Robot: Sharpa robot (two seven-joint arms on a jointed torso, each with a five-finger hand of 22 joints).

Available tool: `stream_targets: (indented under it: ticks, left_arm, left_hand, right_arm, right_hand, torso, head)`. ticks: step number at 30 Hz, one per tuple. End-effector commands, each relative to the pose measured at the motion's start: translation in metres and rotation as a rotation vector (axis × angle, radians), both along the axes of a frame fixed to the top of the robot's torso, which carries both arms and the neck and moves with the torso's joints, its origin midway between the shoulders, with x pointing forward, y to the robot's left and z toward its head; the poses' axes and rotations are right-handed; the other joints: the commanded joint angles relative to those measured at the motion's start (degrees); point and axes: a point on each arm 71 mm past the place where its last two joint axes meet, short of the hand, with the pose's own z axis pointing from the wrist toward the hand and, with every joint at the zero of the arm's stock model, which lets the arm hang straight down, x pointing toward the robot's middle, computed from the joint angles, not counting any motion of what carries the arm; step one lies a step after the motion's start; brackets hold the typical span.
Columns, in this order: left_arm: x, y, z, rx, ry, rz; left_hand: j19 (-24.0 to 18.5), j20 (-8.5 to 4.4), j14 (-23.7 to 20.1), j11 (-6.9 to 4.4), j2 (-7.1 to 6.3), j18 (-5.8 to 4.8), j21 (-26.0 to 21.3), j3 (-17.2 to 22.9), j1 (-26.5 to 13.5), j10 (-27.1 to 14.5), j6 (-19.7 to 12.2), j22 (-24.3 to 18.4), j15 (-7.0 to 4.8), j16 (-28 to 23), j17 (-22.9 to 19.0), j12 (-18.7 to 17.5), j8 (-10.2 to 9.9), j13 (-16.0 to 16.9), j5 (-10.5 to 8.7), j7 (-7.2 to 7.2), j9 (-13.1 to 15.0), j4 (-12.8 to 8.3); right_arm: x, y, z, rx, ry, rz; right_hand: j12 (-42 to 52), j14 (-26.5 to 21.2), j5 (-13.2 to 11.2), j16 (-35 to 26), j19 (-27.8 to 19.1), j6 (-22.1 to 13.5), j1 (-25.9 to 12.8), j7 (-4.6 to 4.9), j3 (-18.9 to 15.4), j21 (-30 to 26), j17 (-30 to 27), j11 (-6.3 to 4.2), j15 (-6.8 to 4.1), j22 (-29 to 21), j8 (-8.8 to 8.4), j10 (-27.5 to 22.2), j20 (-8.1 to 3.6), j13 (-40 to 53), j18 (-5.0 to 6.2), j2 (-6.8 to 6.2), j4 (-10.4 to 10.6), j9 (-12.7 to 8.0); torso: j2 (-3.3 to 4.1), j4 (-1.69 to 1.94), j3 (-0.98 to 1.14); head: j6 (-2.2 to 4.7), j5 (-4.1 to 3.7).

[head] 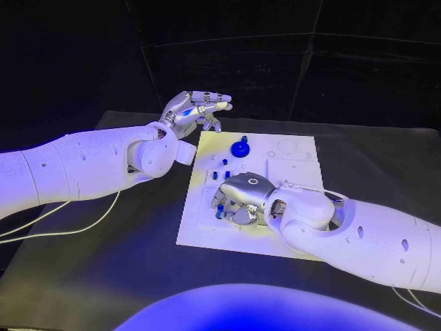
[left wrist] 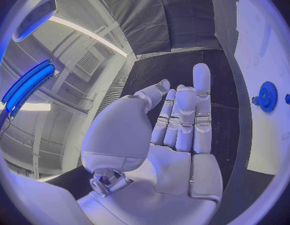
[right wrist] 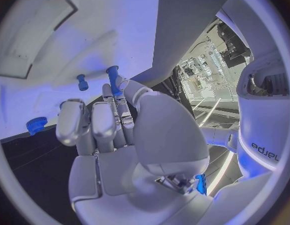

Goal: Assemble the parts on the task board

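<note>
The white task board [head: 280, 172] lies in the middle of the table. A blue gear [head: 240, 148] [left wrist: 267, 96] stands near its far end, and two small blue pegs [head: 220, 175] stand in it further forward. My right hand [head: 242, 196] [right wrist: 119, 130] hovers over the board's left side, fingers curled. Its thumb and a fingertip are near a blue peg [right wrist: 112, 76] that stands upright on the board. Another blue peg [right wrist: 82, 81] stands just beside it, and a blue knurled part [right wrist: 36, 125] lies near the board's edge. My left hand [head: 196, 109] [left wrist: 176, 130] hovers off the far left corner, holding nothing.
The black table [head: 101, 262] surrounds the board with free room on all sides. A white cable [head: 72, 224] runs under my left arm. Empty recesses and sockets mark the board's right half [head: 290, 155].
</note>
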Motion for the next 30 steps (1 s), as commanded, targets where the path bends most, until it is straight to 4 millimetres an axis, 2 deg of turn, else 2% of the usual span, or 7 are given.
stream_targets:
  ticks: [1,11,21,27,30]
  left_arm:
    - [0.0,-0.001,0.002,-0.01,-0.004,-0.01]
    - [0.0,-0.001,0.002,-0.011,-0.003,-0.012]
    - [0.0,-0.001,0.001,-0.011,-0.003,-0.012]
    - [0.001,0.002,0.001,-0.008,-0.003,-0.006]
    - [0.001,0.002,0.001,-0.008,-0.002,-0.006]
  left_hand:
    - [-0.3,0.17,-0.6,-0.04,0.0,0.34,-0.2,-0.4,-0.5,-0.4,-0.4,-0.1,0.02,0.0,0.0,0.2,0.2,0.0,0.08,-0.06,0.0,-0.1]
    - [-0.3,0.17,-0.6,-0.04,0.0,0.34,-0.2,-0.4,-0.5,-0.4,-0.4,-0.1,0.02,0.0,0.0,0.2,0.2,0.0,0.08,-0.06,0.0,-0.1]
    - [-0.3,0.17,-0.6,-0.04,0.0,0.34,-0.2,-0.4,-0.5,-0.4,-0.4,-0.1,0.02,0.0,0.0,0.2,0.2,0.0,0.08,-0.06,0.0,-0.1]
    - [-0.3,0.17,-0.6,-0.04,0.0,0.34,-0.2,-0.4,-0.5,-0.4,-0.4,-0.1,0.02,0.0,0.0,0.2,0.2,0.0,0.08,-0.06,0.0,-0.1]
    - [-0.3,0.17,-0.6,-0.04,0.0,0.34,-0.2,-0.4,-0.5,-0.4,-0.4,-0.1,0.02,0.0,0.0,0.2,0.2,0.0,0.08,-0.06,0.0,-0.1]
  right_arm:
    - [-0.002,0.002,-0.002,-0.029,-0.011,0.018]
    - [-0.002,0.0,0.003,0.032,-0.035,-0.002]
    - [-0.004,-0.014,0.013,0.179,-0.037,-0.034]
    - [-0.008,-0.046,0.027,0.287,-0.015,-0.093]
    - [-0.001,-0.072,0.038,0.314,0.036,-0.179]
  right_hand:
    - [-0.2,0.0,0.5,-0.3,-0.5,-1.1,-1.6,-0.05,-0.7,-0.4,-0.1,0.31,0.49,-0.4,-0.19,-1.4,0.15,0.1,-0.37,-0.77,0.6,-0.1]
    - [0.0,-0.1,1.1,-0.4,-0.9,-3.1,-2.7,0.23,-2.9,-0.8,-0.4,0.74,0.81,-0.9,-0.1,-4.1,0.52,0.1,-0.22,-1.5,1.2,0.0]
    - [1.7,-0.8,2.0,-1.7,-2.5,-7.0,-3.5,0.39,-9.2,-2.7,-2.9,1.08,1.09,-3.5,-0.05,-8.1,0.85,0.4,0.37,-1.84,2.1,0.0]
    - [3.3,-1.4,2.9,-3.5,-3.6,-8.3,-3.4,0.58,-13.4,-4.3,-5.5,1.08,1.1,-5.6,-0.02,-9.0,0.87,0.4,0.77,-1.41,3.0,0.1]
    - [5.8,-1.0,3.0,-3.1,-3.1,-7.2,-3.9,0.61,-15.3,-4.0,-4.8,0.74,0.87,-5.1,0.56,-5.7,0.76,1.0,0.64,-0.65,3.9,0.4]
  torso:
    - [-0.01,0.03,-0.01]
    - [-0.02,-0.03,0.03]
    - [-0.05,-0.09,0.1]
    - [-0.21,-0.26,0.01]
    - [-0.32,-0.36,-0.01]
  head:
    - [-0.02,-0.02]
    - [0.04,-0.05]
    - [0.34,-0.5]
    - [0.54,-1.19]
    - [0.85,-1.84]
